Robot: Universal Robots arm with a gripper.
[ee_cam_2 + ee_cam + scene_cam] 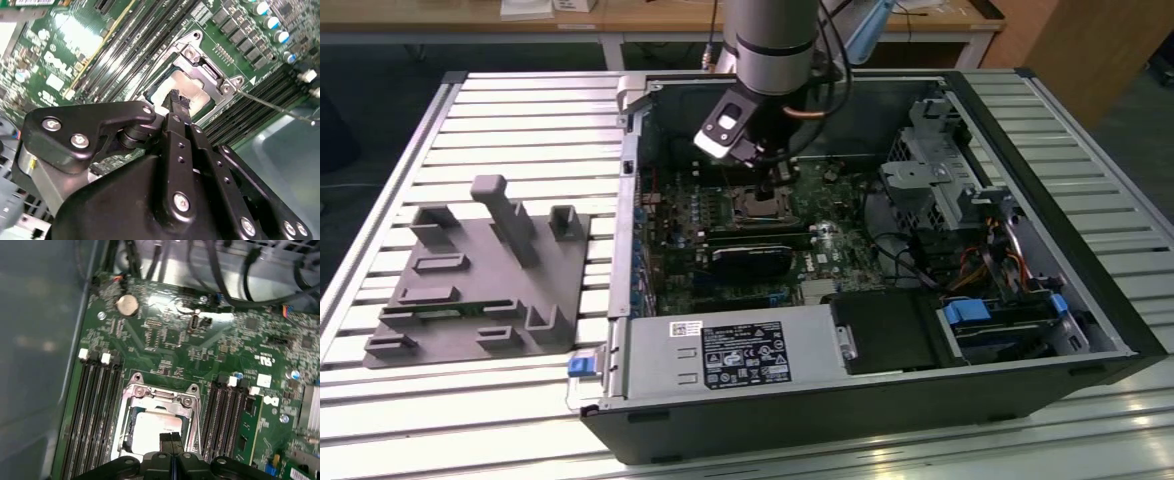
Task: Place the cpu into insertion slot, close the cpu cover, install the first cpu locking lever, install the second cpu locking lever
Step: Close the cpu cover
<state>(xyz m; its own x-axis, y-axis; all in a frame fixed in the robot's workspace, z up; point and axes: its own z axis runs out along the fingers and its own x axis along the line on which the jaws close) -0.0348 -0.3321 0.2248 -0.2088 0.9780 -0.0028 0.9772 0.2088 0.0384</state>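
Plainly, nearest in the exterior view, the power supply [720, 355] is set against the near wall of the open computer case [854, 425], and a grey fixture block [480, 280] lies on the table at the exterior view's left. Farther in, beyond the black card [750, 258], the insertion slot [739, 208] is found on the green board [170, 335], and the gripper [178, 98] is poised directly over it.

The cpu [150, 432] is already seated in the slot, its pale face being shown in the first wrist view. The cpu cover [159, 391] appears to be laid down around it (the frame is seen flat, not raised). The gripper's fingers are drawn together with nothing between them, and their tips are set at or just above the cpu's face; contact cannot be confirmed.

A thin metal lever [272, 105] is seen standing out from the socket's corner, uncaught. The cover step is therefore judged done or nearly so, and the levers not yet installed. A firm, narrow push is called for, with slips onto the board guarded against. Farthest lies the case's far wall.
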